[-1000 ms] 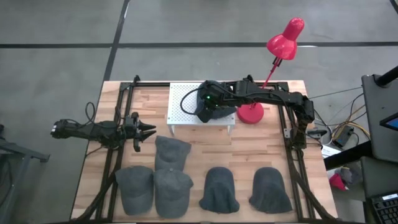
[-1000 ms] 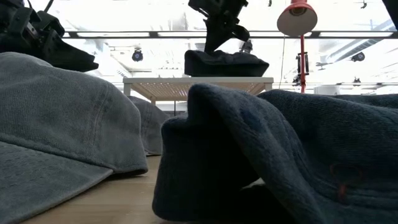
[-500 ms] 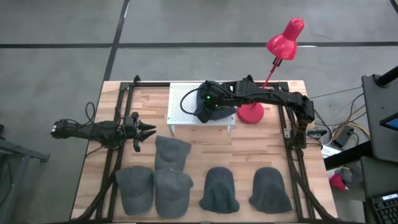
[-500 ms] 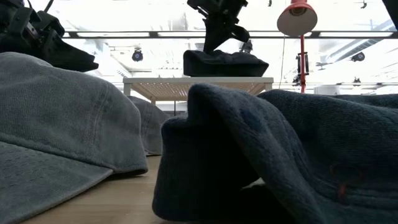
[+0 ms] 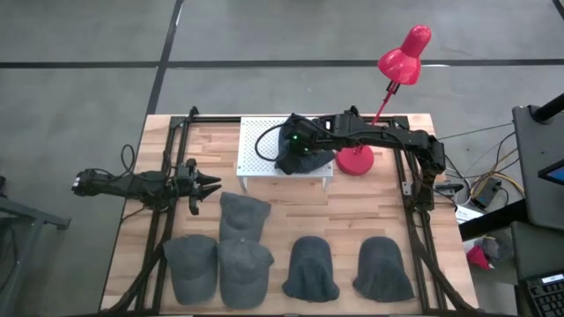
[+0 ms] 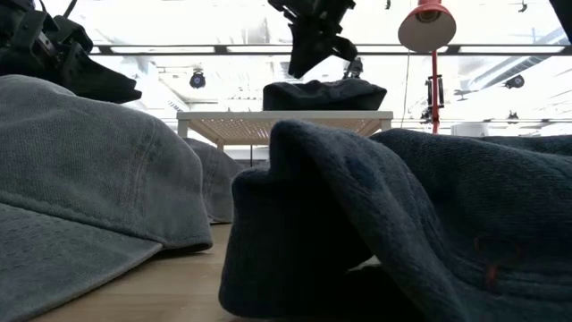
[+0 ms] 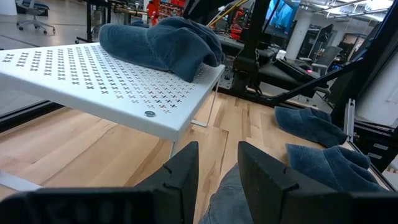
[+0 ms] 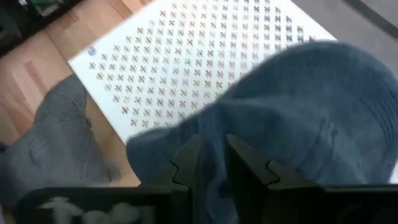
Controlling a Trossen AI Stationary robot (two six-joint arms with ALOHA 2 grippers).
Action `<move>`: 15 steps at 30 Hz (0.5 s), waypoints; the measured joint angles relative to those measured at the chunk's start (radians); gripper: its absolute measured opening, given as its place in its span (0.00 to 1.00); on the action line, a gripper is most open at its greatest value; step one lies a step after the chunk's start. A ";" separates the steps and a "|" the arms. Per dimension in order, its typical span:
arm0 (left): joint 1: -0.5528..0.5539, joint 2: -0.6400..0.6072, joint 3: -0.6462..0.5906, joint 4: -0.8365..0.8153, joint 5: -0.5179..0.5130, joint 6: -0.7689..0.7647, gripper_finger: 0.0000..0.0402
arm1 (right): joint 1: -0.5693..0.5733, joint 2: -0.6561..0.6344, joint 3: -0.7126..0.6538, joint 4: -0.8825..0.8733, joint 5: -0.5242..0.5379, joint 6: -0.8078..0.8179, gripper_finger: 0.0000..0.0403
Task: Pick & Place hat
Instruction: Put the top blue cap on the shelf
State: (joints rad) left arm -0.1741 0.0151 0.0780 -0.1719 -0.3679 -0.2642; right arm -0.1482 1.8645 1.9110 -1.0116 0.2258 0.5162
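A dark blue hat point(image 5: 307, 155) lies flat on the white perforated stand point(image 5: 264, 141) at the table's far middle. It also shows in the low view point(image 6: 323, 94) and in the left wrist view point(image 7: 161, 43). My right gripper point(image 5: 293, 145) hovers just above the hat's left part, its fingers slightly apart and pointing down; in the low view point(image 6: 297, 70) its tips stand clear of the cloth. In the right wrist view point(image 8: 214, 165) the hat point(image 8: 298, 106) shows below the fingers. My left gripper point(image 5: 211, 186) waits open and empty at the table's left, level with the table.
Several more dark hats lie in the table's near half, among them one point(image 5: 244, 216) just right of my left gripper, one point(image 5: 310, 269) at the near middle and one point(image 5: 382, 269) at the near right. A red desk lamp point(image 5: 357, 161) stands right of the stand.
The hat on the stand has sunk and flattened: its left part, held up before, now lies lower on the stand. My right gripper has stayed over it, and its tips now stand clear above the cloth.
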 joint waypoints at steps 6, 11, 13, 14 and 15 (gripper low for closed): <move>0.000 0.000 0.000 0.000 0.000 0.000 0.29 | 0.000 -0.001 0.063 0.053 0.001 -0.099 0.24; 0.000 0.000 0.000 0.000 0.000 0.000 0.29 | 0.019 -0.005 0.197 -0.084 0.002 -0.158 0.25; 0.000 0.000 0.000 0.000 0.000 0.000 0.29 | 0.035 -0.005 0.255 -0.217 0.002 -0.157 0.25; 0.000 0.000 0.000 0.000 0.000 0.000 0.29 | 0.043 -0.006 0.279 -0.286 0.002 -0.153 0.24; 0.000 0.000 0.000 0.000 0.000 0.000 0.29 | 0.053 -0.006 0.300 -0.361 0.002 -0.141 0.24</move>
State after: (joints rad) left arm -0.1742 0.0151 0.0780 -0.1722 -0.3679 -0.2646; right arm -0.0948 1.8580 2.2110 -1.3727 0.2276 0.3750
